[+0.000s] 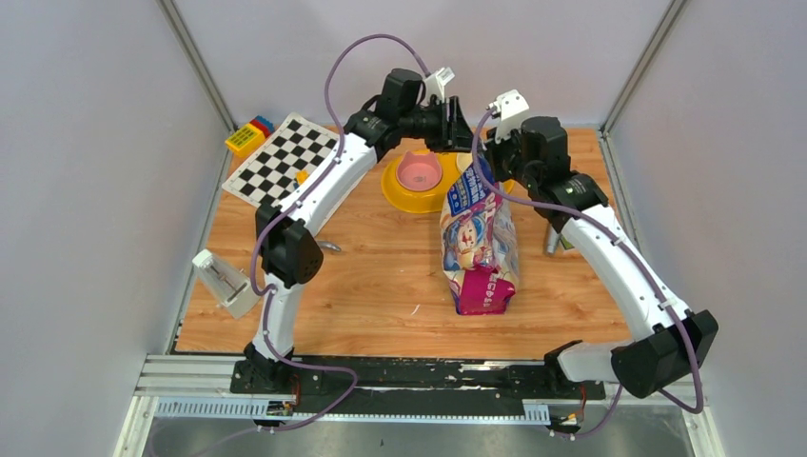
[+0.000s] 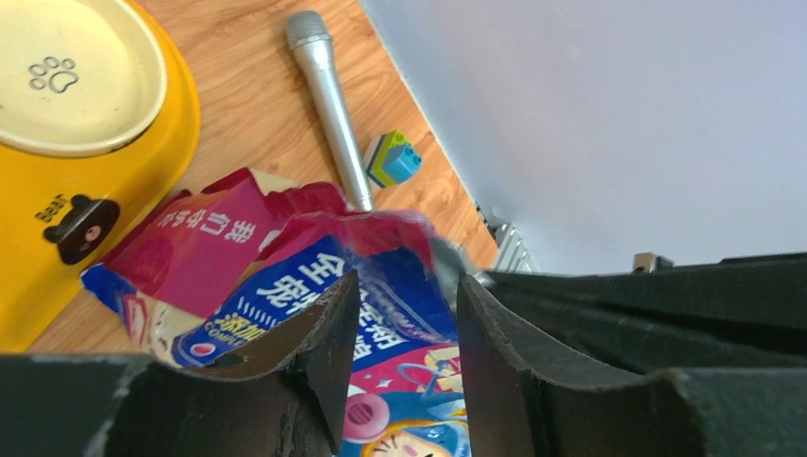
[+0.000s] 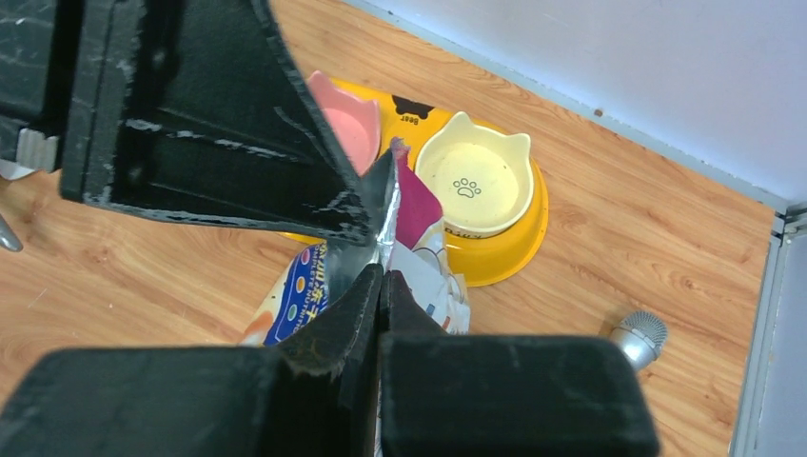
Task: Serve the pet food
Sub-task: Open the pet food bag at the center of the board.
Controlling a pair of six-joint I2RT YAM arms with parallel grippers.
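The glossy blue-and-pink pet food bag [image 1: 478, 243] is held upright, its torn top lifted toward the yellow double-bowl feeder [image 1: 395, 190]. No kibble shows; it is hidden inside the bag. My right gripper [image 3: 383, 271] is shut on the bag's silver-lined top edge [image 3: 385, 205]; in the top view it [image 1: 495, 162] is at the bag's far end. My left gripper [image 2: 407, 286] is open, its fingers [image 2: 328, 328] just above the bag's printed face [image 2: 400, 314] near the top edge. In the top view it [image 1: 459, 133] hangs over the feeder's far side.
The feeder holds a pink bowl [image 1: 419, 172] and a cream paw-print bowl [image 3: 473, 174]. A silver microphone [image 2: 328, 105] and a small toy block [image 2: 392, 159] lie right of the bag. A checkerboard [image 1: 285, 158], coloured blocks [image 1: 249, 134] and a white object [image 1: 225, 282] are on the left.
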